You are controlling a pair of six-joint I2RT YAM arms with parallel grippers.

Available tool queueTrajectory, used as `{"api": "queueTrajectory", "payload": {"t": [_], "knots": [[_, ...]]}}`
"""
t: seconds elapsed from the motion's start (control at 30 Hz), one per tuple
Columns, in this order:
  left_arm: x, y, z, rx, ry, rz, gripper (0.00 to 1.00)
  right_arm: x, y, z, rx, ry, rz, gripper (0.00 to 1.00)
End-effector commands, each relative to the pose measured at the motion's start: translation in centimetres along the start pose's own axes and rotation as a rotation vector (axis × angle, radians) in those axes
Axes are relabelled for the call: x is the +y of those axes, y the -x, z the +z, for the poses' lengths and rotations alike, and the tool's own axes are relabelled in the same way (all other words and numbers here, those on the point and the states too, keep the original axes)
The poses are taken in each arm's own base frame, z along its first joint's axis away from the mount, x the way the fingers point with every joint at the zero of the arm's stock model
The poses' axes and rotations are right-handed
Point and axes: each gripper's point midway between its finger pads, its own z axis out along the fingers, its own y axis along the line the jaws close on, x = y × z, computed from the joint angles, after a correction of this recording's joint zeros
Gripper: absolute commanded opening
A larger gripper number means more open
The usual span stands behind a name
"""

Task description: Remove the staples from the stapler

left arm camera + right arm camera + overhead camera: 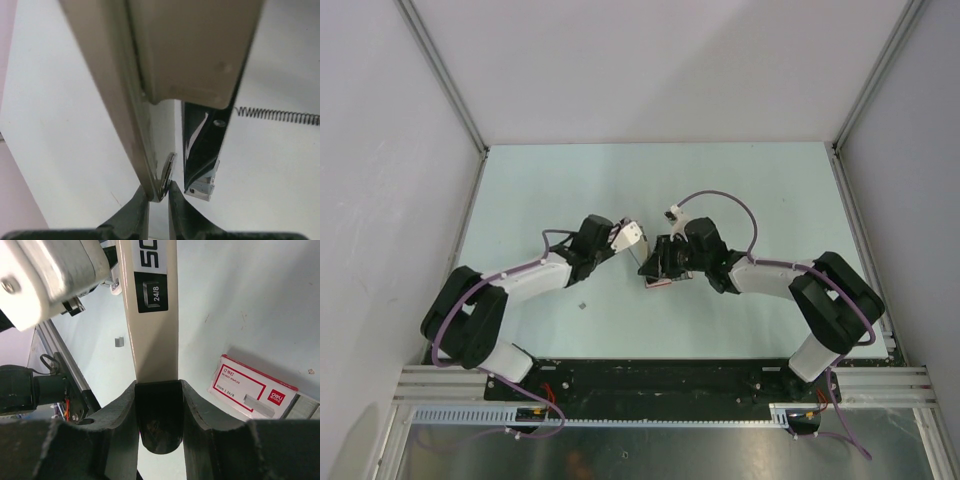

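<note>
Stapler (150, 315) was held up between both grippers over mid-table (570, 190). It was read as a pale beige bar with a dark end and a "24/8" label, not pink-red.

Right gripper (157, 390) was clamped on the dark end, with fingers (200, 410) pressed against both sides.

Left gripper (159, 196) was nipped onto a thin pale edge at the stapler's other end. A small silver tab was caught between its fingers (131, 216).

In the left wrist view the stapler was seen swung open. The beige cover (195, 45) was on top and the black magazine rail (202, 150) was splayed apart beside it, with a silvery tip at the rail's near end. A thin coil spring (280, 115) was stretched out sideways from the rail, its far end cut off by the frame edge. Rail contents could not be told.

Staples (581, 305): one small grey bit, taken to be a strip, was seen lying on the table near the left forearm, well apart from the stapler.

Staple box (250, 390), white with a red border, was seen lying flat on the table just under the right gripper.
</note>
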Motion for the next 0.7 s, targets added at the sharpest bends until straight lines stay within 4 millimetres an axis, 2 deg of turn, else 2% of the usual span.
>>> {"api": "queueTrajectory", "payload": {"t": [0.0, 0.23, 0.67], "knots": [[1.3, -0.9, -0.8, 0.031, 0.115, 0.137, 0.00, 0.7, 3.4, -1.0, -0.115, 0.020, -0.035, 0.00], [0.6, -1.5, -1.1, 0.008, 0.170, 0.267, 0.00, 0.0, 3.6, -1.4, -0.101, 0.022, -0.032, 0.00], [0.6, -2.0, -1.1, 0.026, 0.204, 0.319, 0.00, -1.1, 3.2, -2.3, -0.062, 0.009, -0.061, 0.00]]}}
